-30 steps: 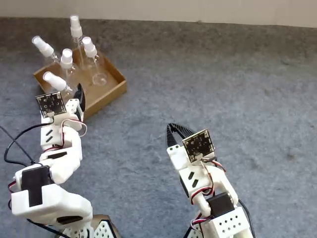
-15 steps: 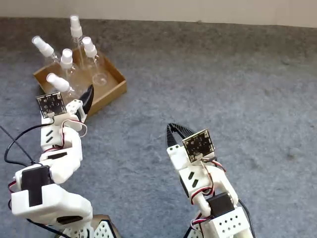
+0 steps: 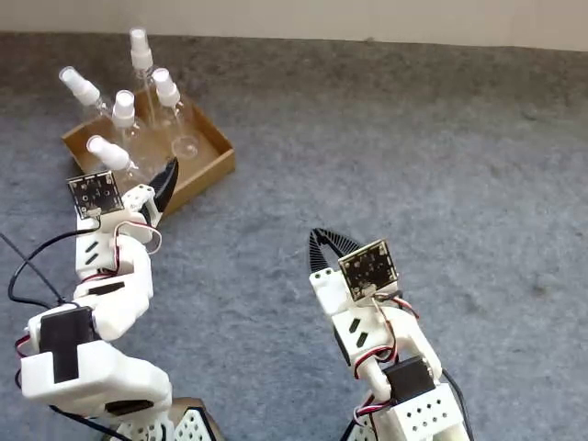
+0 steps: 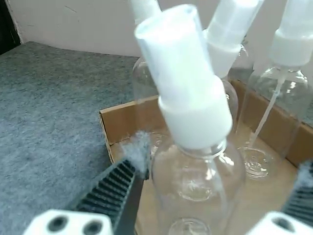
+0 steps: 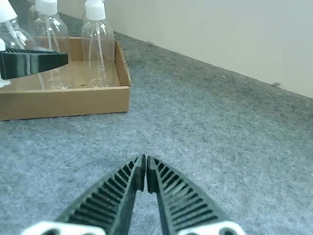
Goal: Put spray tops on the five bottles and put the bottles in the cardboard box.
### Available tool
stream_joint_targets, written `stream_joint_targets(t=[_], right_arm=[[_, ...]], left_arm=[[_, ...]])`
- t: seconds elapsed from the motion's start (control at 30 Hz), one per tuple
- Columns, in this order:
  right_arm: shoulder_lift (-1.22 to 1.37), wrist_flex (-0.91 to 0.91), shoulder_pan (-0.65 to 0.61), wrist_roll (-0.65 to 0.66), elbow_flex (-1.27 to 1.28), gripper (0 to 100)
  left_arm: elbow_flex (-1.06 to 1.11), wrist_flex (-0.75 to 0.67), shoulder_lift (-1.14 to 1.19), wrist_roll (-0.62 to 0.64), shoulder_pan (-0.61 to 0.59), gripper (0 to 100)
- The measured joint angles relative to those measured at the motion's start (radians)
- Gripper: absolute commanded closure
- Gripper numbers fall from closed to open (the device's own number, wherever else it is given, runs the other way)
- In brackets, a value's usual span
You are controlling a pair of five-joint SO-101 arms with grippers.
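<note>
**Left jaws** stood open, one on either side of the nearest bottle [image 4: 195, 186] and just beside its glass. A second earlier they had sat closer in on it, and its spray top [image 4: 188, 88] had since shifted slightly. The bottle stood inside the cardboard box [image 3: 197, 186], by the near wall, with four other capped bottles [image 3: 166, 89] behind it. **Right jaws** were closed, tips together, over the grey bench [image 3: 432, 138], well apart from the box and unmoved.
</note>
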Motion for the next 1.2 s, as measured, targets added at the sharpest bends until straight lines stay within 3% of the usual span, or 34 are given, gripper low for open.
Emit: stream_joint_targets(t=[0.27,0.47,0.6,1.03,1.2], right_arm=[[0.0,0.0,0.0,0.0,0.0,99.4],[0.0,0.0,0.0,0.0,0.0,99.4],[0.0,0.0,0.0,0.0,0.0,99.4],[0.0,0.0,0.0,0.0,0.0,99.4],[0.0,0.006,0.0,0.0,0.0,99.4]], left_arm=[[0.049,0.0,-0.015,0.0,0.0,61],[0.14,0.087,-0.239,-0.037,0.0,61],[0.14,0.345,-0.423,-0.048,0.0,61],[-0.028,1.43,-0.973,-0.048,0.003,61],[-0.094,1.768,-1.119,-0.048,0.084,61]])
